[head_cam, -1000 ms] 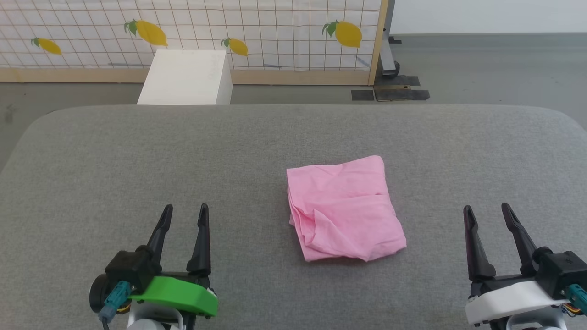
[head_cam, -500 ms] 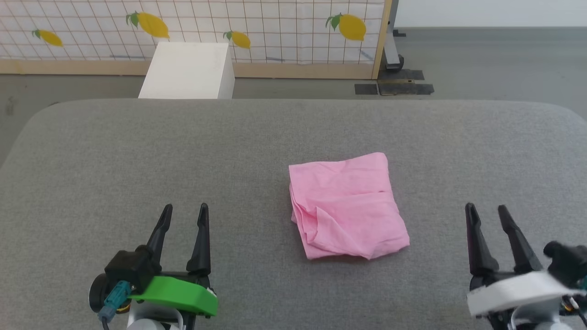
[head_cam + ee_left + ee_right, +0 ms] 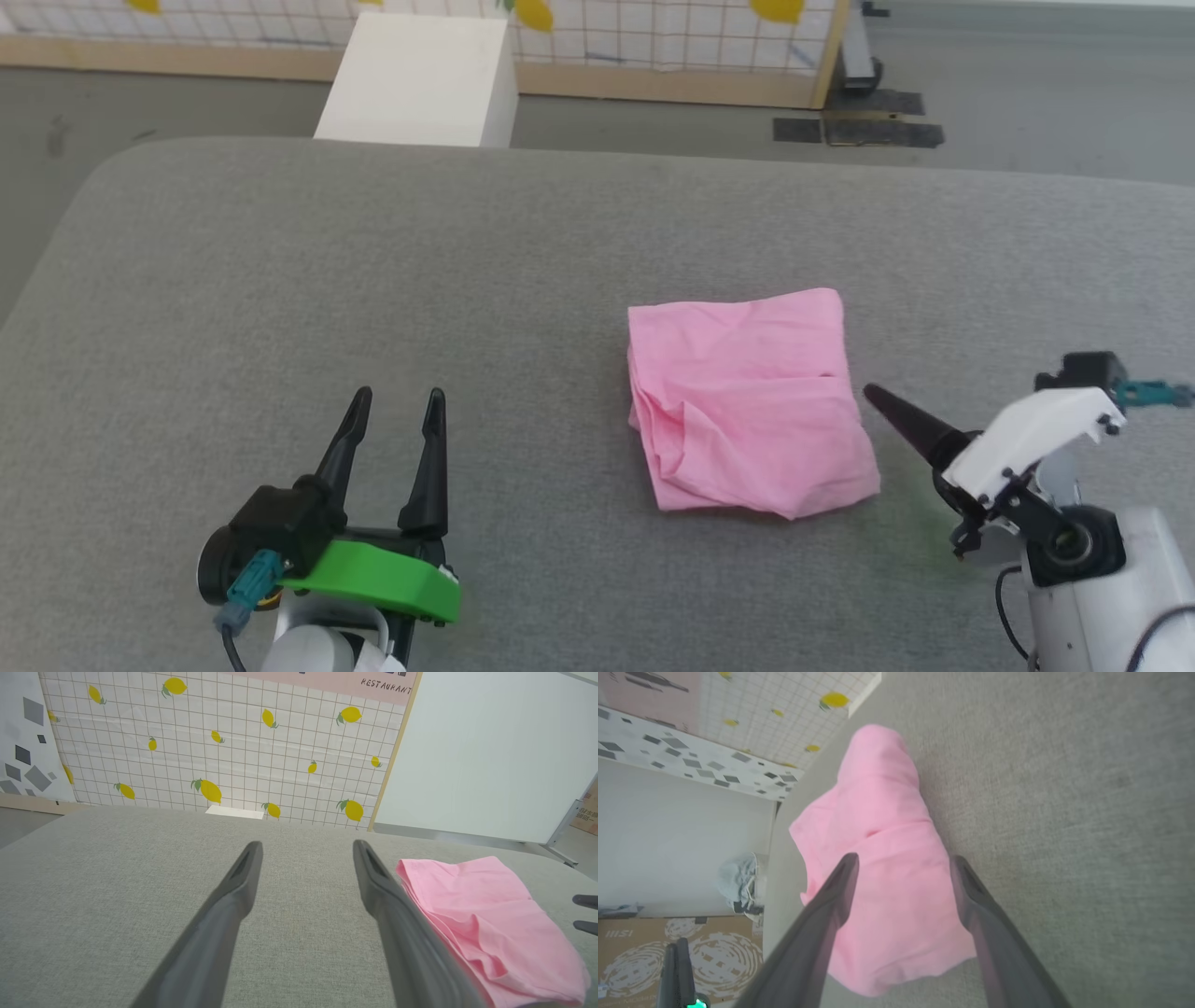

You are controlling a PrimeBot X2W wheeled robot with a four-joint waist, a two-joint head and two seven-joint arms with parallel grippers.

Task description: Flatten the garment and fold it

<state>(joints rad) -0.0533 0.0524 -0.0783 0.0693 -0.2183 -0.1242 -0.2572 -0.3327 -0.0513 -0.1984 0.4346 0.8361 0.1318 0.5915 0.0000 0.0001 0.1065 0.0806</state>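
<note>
Pink garment (image 3: 752, 401) lies folded on grey padded table (image 3: 373, 261).
Both claws apart, empty: left gripper (image 3: 399, 394) well aside, right gripper (image 3: 903, 859) pointing at its edge.

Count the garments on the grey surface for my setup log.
1: the pink garment lies on the grey surface right of centre, between the left gripper and the right gripper. None seems hidden.

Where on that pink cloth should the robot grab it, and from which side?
Probably the right edge of the garment, coming from the robot's right: the cloth ends there in a thick, rounded fold, and the right gripper points at it, jaws open.
</note>
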